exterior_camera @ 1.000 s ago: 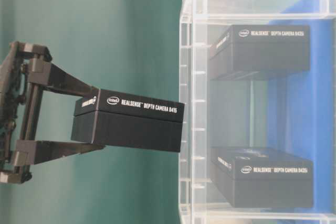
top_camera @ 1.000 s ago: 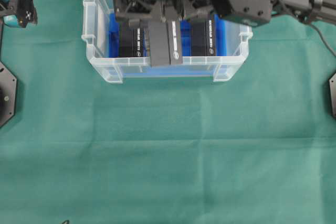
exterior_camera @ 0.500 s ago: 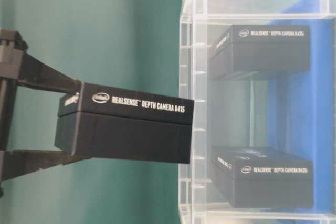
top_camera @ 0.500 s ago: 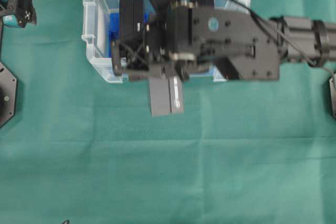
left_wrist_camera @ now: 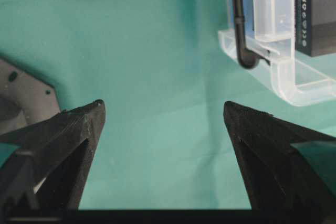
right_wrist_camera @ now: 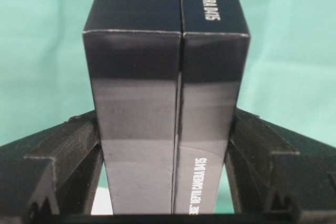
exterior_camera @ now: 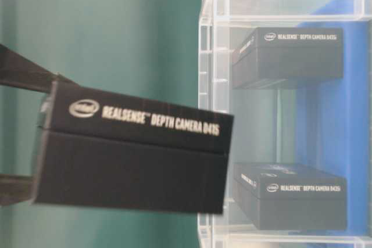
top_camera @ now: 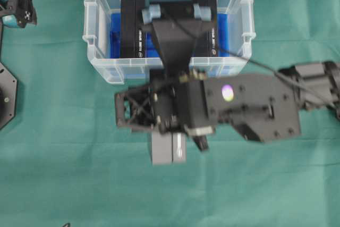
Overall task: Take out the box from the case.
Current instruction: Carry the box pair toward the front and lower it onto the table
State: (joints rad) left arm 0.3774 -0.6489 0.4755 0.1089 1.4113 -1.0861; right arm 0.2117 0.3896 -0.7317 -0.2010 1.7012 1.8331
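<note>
My right gripper (top_camera: 168,141) is shut on a black box (top_camera: 168,150) printed "RealSense Depth Camera D415". It holds the box above the green cloth, just in front of the case (top_camera: 99,63), a clear plastic bin with a blue lining. In the right wrist view the fingers (right_wrist_camera: 79,140) press both long sides of the box (right_wrist_camera: 165,77). At table level the box (exterior_camera: 133,155) looms large to the left of the case wall (exterior_camera: 204,85). My left gripper (top_camera: 18,9) stays at the far left, open and empty (left_wrist_camera: 163,108).
Two more black boxes (top_camera: 133,30) (top_camera: 206,25) remain inside the case. The right arm's cable (top_camera: 255,62) runs across the case's front right corner. Arm base plates sit at the left edge (top_camera: 5,94) and the right edge (top_camera: 336,97).
The right gripper has carried the box out over the case's front wall and on toward the table's front, so it appears larger at table level. The left gripper has not moved.
</note>
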